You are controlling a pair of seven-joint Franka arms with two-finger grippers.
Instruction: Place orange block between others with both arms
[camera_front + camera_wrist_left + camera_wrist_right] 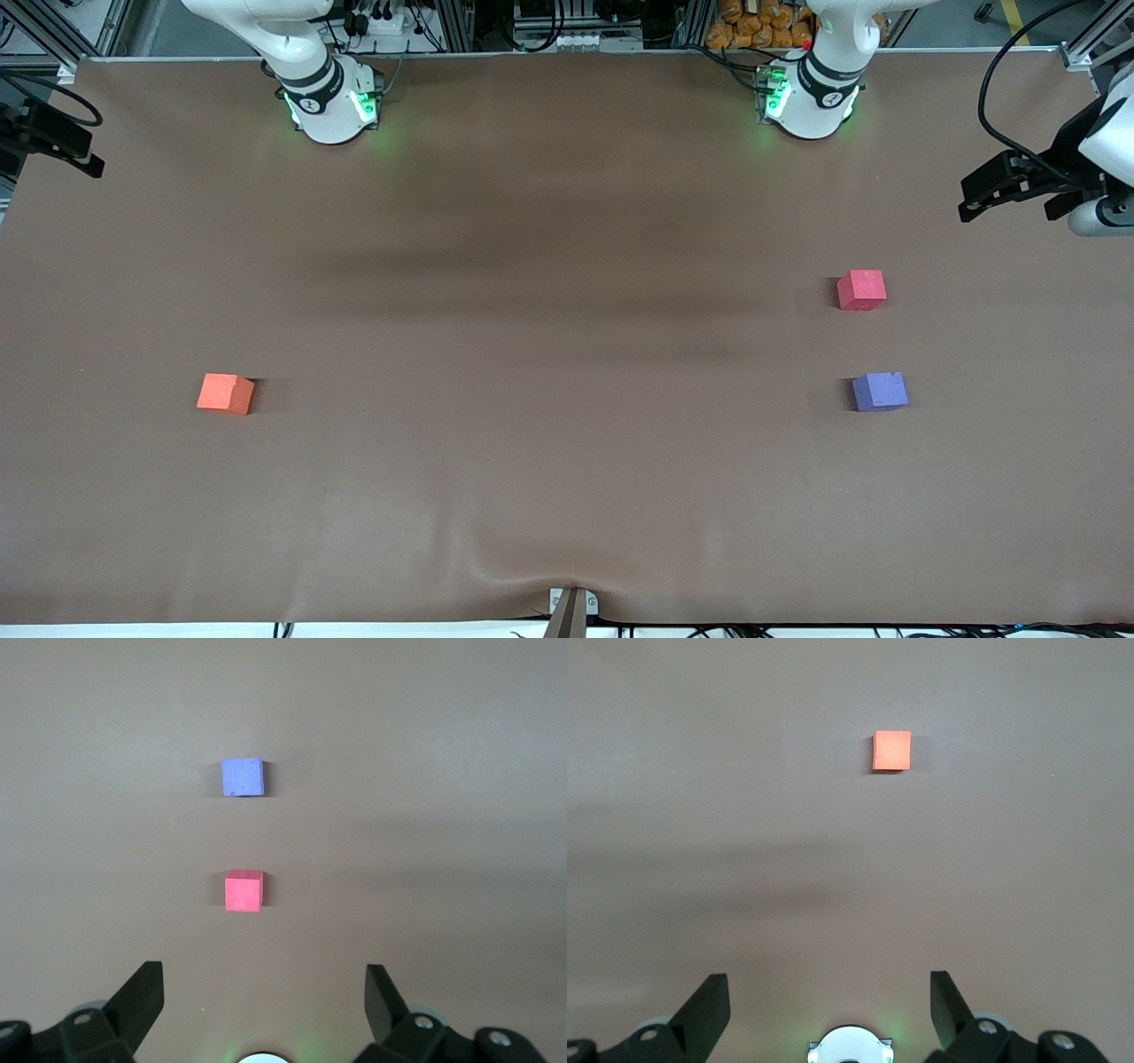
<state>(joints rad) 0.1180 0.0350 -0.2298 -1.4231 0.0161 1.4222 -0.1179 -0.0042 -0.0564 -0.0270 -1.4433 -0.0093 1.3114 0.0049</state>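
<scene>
The orange block (225, 393) (892, 750) lies alone on the brown table toward the right arm's end. The others lie toward the left arm's end: a pinkish-red cube (861, 290) (243, 891), and a purple-blue cube (879, 391) (242, 777) nearer the front camera, with a gap about two cubes wide between them. My left gripper (264, 992) hangs open and empty, high over the table near its base (808, 102). My right gripper (829, 997) hangs open and empty, high over its own base (330, 105). Both grippers show in the front view.
Brown paper covers the table (567, 354), with a wrinkle at its front edge (532, 576). My black left gripper with its cable juts in at the left arm's end. My black right gripper juts in at the right arm's end.
</scene>
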